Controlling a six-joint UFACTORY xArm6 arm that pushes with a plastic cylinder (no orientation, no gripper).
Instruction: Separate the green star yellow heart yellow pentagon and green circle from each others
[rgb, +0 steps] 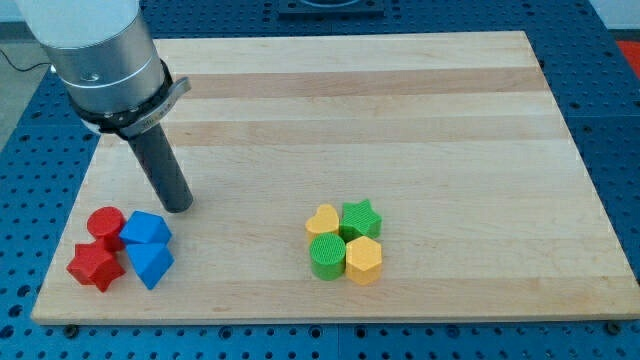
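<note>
Four clustered blocks (345, 243) (tip (179, 207) apart)

A pale wooden counter (400, 110) is lying across a blue perforated base (610, 130), its grain running in long bands from the view's left to the view's right. Near the counter's bottom-left corner, four small blocks are sitting packed together in a tight cluster. A red block (105, 224), roughly rounded, is resting at the cluster's upper left, with a red star-like block (94, 266) sitting just below it. A blue block (146, 229) is touching the upper red one on its right, and a second blue block (150, 263) is lying directly beneath it, pointing toward the view's bottom edge.
</note>
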